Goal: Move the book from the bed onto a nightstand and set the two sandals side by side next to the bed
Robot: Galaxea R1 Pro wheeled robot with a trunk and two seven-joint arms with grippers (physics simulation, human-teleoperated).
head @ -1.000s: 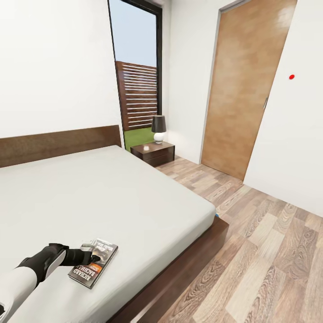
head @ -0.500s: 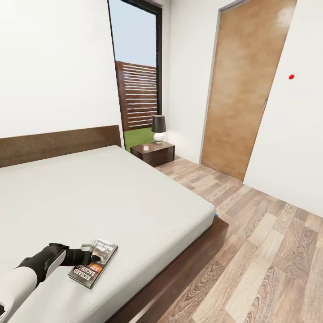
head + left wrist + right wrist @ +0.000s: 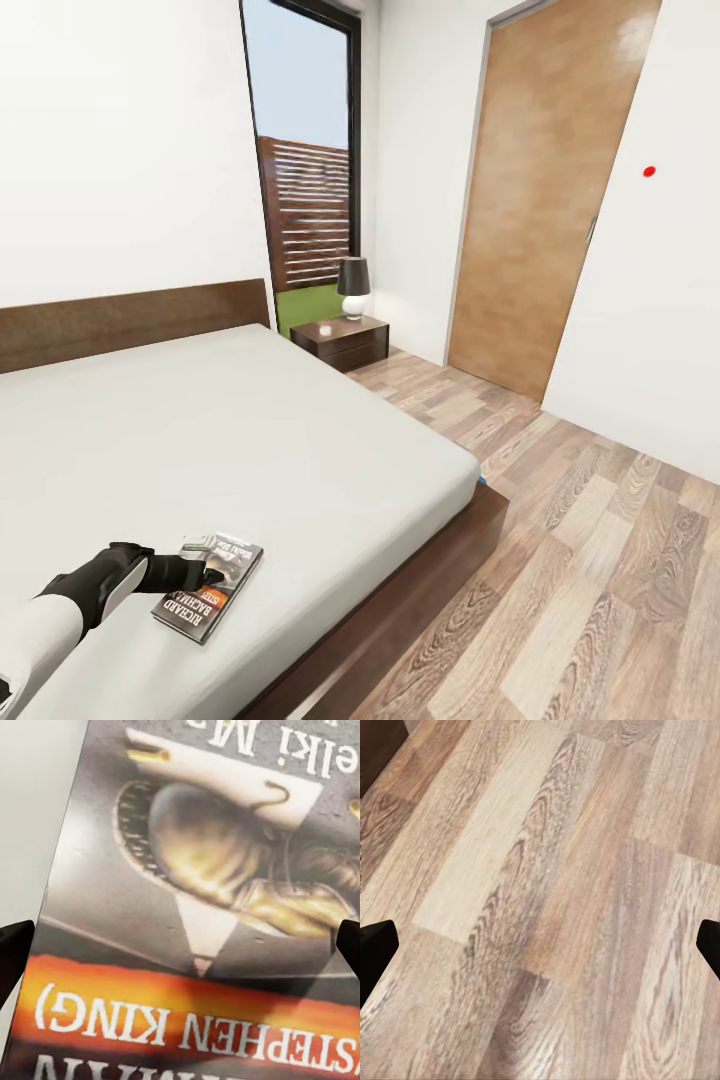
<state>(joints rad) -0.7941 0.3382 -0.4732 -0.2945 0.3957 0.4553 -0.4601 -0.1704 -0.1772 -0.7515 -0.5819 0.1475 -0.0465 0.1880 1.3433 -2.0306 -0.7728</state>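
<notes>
Grey mattress, one bed [image 3: 250, 440], and nothing has shifted across the last second: left gripper [image 3: 205, 574] stays planted on the one book [image 3: 208, 585] near the bed's foot corner, jaws spread wide over the cover. Grasp not yet made. One nightstand [image 3: 341, 342] waits beside the headboard. Right gripper's jaws hang apart over floor [image 3: 540, 900].

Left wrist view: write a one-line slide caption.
Open left gripper poised over the book lying flat on the bed.

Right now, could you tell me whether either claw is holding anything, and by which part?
Nothing is held: the left claw sits open over the book's cover, and the right claw is open above bare floor.
</notes>
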